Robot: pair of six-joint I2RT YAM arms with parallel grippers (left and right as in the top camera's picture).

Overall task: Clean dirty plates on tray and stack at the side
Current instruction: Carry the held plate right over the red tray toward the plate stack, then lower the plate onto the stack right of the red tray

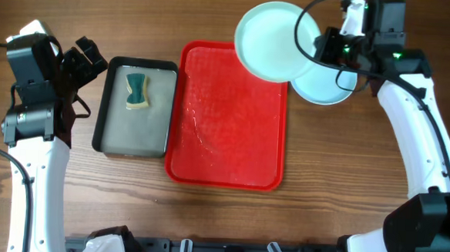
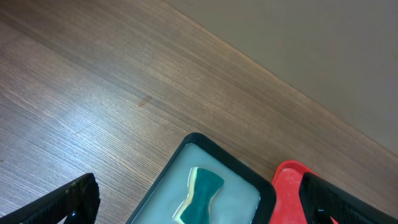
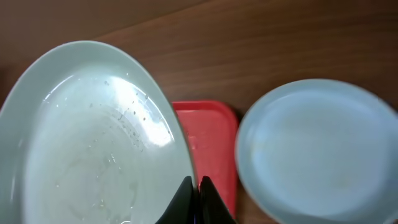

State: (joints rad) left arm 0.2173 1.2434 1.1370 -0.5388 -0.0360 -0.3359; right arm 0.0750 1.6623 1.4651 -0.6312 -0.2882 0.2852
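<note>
The right end effector (image 1: 318,49) is pinched shut on the rim of 1 pale mint plate (image 1: 272,40), holding it over the far right corner of the red tray (image 1: 225,118), with droplets showing on the plate's face. A 2nd, bluer plate (image 1: 329,89) lies on the bench (image 1: 345,194) just right of the tray. The left end effector (image 1: 86,57) stands wide beside the black tray (image 1: 102,112), which holds a teal-and-yellow sponge (image 1: 137,90).

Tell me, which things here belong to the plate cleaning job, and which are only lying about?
Job: held plate, plate on table, red tray.
Also for the job: black tray, sponge in it, perhaps for wiping.
</note>
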